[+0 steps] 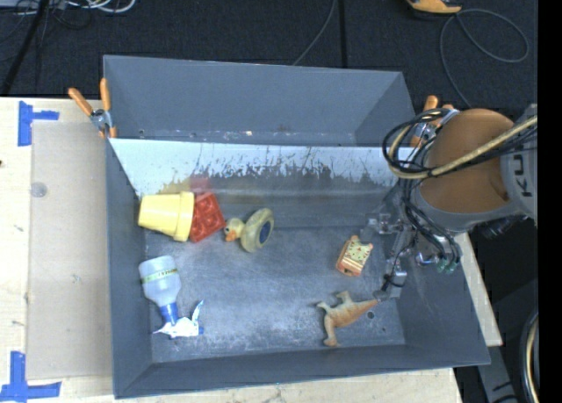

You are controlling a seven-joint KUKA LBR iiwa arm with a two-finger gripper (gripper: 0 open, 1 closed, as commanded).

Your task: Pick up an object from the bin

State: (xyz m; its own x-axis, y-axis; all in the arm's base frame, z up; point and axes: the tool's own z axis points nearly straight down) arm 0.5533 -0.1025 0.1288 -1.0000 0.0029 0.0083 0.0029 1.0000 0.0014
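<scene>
One slender tan toy animal (347, 313) lies in the scuffed grey metal bin (263, 305) beside the jaws, whose gap I cannot tell.

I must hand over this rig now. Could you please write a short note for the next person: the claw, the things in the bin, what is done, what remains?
Claw: low at the right side of the bin, close beside the tan box and the brown toy animal. Whether it is open or shut cannot be told.
Other things: yellow cup, red block and duck at back left; clear bottle at front left.
Done: nothing is lifted yet.
Left: grasp one thing, probably the toy animal, and lift it out.
</scene>
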